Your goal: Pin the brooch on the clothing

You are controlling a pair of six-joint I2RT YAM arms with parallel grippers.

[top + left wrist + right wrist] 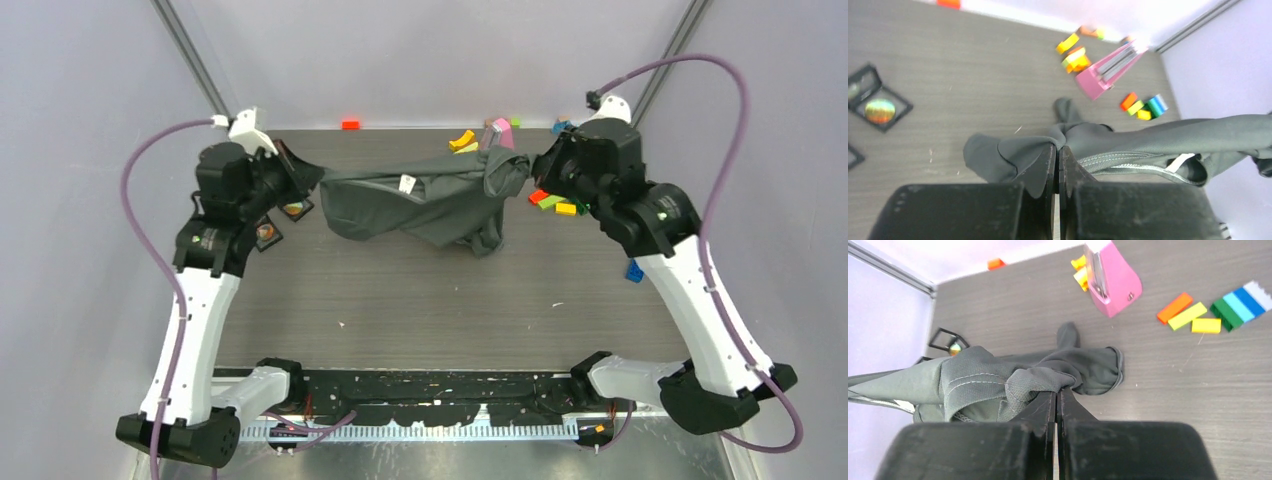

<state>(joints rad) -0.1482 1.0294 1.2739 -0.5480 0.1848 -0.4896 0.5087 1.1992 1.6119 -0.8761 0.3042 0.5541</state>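
The T-shirt [430,205] hangs stretched between the two arms over the far half of the table [420,300]. Its white neck label [407,183] faces up near the middle, and its lower folds sag towards the wood; whether they touch it cannot be told. The left gripper [1058,147] has its claw pressed together on a bunched edge at the left end of the garment. The right gripper [1058,392] pinches a stitched hem at the right end in the same way. On this showing the step in hand is spreading the garment out, not pinning. Two black square cases [282,221] lie on the table just beside the left arm. Each holds a shiny round piece that may be the brooch, and neither arm has one. A pink wedge-shaped object [1113,282] and a scatter of coloured blocks [553,202] lie at the far right, close under the right end of the cloth. The next move probably calls for both arms to lower together towards the bare near-middle of the table. They would need to keep the fabric taut so it lands flat and clear of the blocks. One claw would then have to let go before it can fetch a case.
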